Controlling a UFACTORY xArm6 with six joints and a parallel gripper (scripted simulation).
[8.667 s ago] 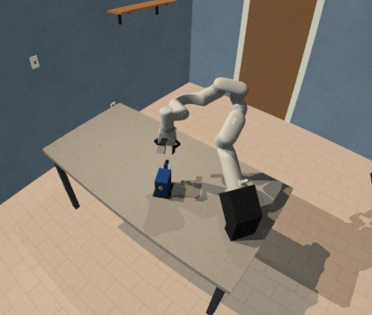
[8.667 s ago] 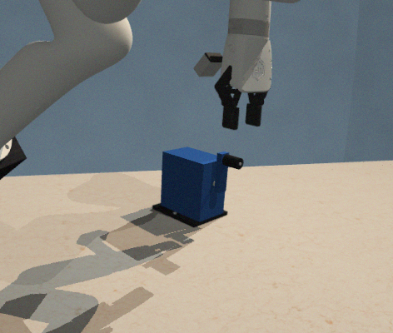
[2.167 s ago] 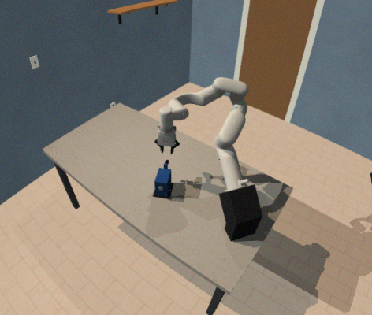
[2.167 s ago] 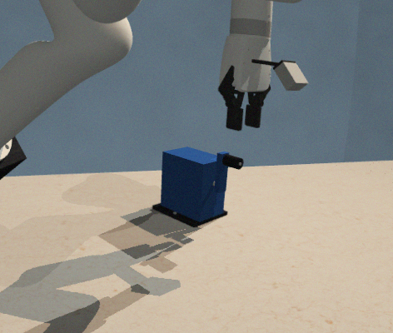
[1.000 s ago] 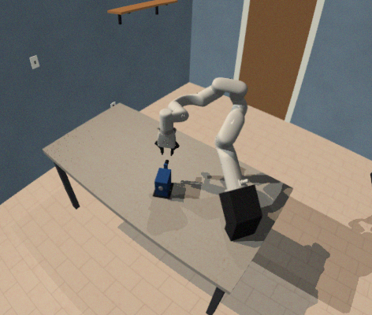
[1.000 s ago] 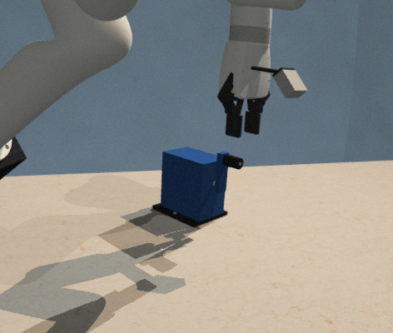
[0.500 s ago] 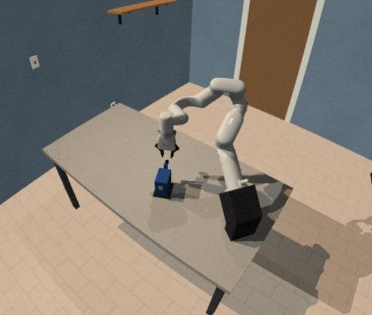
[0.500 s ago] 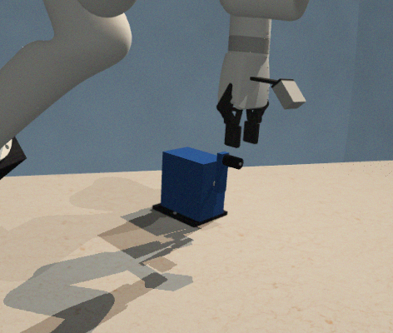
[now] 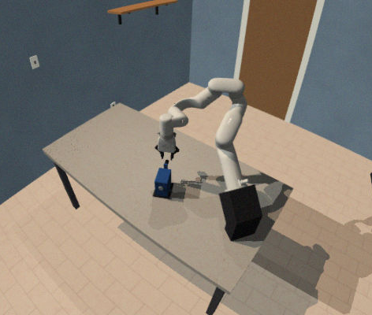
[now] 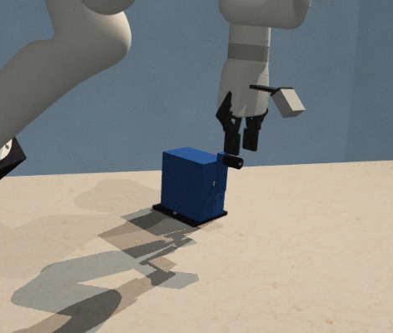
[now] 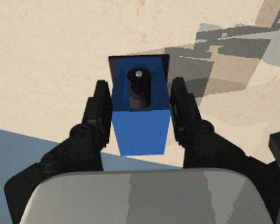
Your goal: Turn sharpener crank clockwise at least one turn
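Exterior view: the gripper (image 10: 241,143) hangs from the white arm (image 10: 58,62) pointing straight down, its two black fingers (image 10: 231,143) parted partway with nothing between them. Directly beneath the fingertips, just apart from them, lies the black knob (image 10: 233,161) of the crank, sticking out sideways from the upper corner of the blue pencil sharpener (image 10: 193,183). The fingertips do not touch the knob. The sharpener's body lies below the tool and to one side of it, seated on a thin black base (image 10: 171,212) on the table (image 10: 308,250). A small grey box (image 10: 288,101) on a black bracket juts from the side of the wrist, above finger level and facing away from the sharpener.

In the wrist view the knob (image 11: 139,89) appears end-on, centred between the two fingers and beyond their tips, with clear gaps on both sides. The blue sharpener (image 11: 141,132) fills the space between the fingers underneath the knob, and the table (image 11: 51,60) spreads out past it.

From the top view, the gripper (image 9: 167,155) sits just over the top end of the sharpener (image 9: 162,183), which stands near the middle of the table (image 9: 106,150). The arm's dark pedestal (image 9: 241,213) stands well apart from the tool, at the table's edge.
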